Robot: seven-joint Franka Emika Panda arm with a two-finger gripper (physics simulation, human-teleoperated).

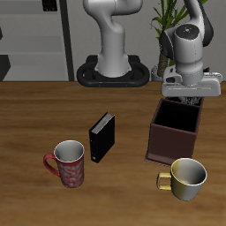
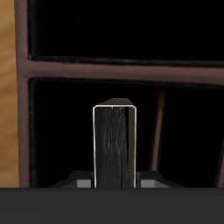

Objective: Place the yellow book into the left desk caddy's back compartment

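The book point(image 2: 115, 144) is already lifted off the counter point(image 1: 35, 115), pinched upright in the gripper point(image 1: 189, 98) at the frame's right, down inside the caddy's back compartment; release is judged still left

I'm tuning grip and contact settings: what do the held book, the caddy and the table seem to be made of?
The yellow book in the claw looks like paper: dark striped page block with pale thin cover edges. The left desk caddy looks like matte maroon-brown wood or plastic with black compartment interiors; which one is unclear. The table shows wood grain planks with a dull finish.
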